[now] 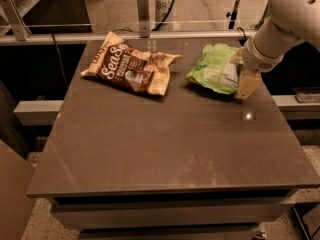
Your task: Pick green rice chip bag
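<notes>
The green rice chip bag (pixel 214 67) lies flat at the far right of the dark table (pixel 165 144), with its white label panel on its right side. My gripper (pixel 245 93) hangs from the white arm at the bag's right front edge, its tan fingers pointing down close to the table top. The gripper overlaps the bag's right edge in the view; I cannot tell if it touches the bag. The bag lies on the table and is not lifted.
A larger brown-and-cream "Sens" bag (pixel 131 66) lies at the far left of the table. A metal rail (pixel 125 36) with an upright post runs behind the table. A grey ledge (pixel 35 111) sticks out at the left.
</notes>
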`<state>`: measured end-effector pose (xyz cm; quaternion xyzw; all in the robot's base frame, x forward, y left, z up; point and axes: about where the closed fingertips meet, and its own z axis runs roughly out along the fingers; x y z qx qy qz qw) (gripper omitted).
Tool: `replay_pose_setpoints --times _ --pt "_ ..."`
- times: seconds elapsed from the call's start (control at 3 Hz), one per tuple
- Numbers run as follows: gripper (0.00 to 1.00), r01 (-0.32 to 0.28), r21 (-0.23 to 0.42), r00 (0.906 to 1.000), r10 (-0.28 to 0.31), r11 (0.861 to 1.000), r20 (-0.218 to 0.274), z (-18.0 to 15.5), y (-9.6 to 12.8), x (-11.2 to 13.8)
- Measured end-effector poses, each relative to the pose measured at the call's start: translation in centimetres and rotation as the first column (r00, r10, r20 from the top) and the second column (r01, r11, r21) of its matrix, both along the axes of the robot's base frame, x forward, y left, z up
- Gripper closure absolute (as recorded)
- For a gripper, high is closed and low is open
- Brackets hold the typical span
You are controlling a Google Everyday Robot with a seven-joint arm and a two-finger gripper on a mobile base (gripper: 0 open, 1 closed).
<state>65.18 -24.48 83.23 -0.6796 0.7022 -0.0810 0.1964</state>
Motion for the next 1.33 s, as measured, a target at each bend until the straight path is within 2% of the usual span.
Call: replay_pose_setpoints --times 0.33,0.67,1.33 --pt "1.0 0.0 0.0 1.0 0.0 1.0 0.0 0.0 0.0 0.0" --pt "1.0 -0.074 0.048 0.9972 0.074 0.996 0.01 -0.3 2.3 0.2" --pt "1.0 -0.089 0.058 0.996 0.088 0.994 0.014 0.1 2.7 0.2"
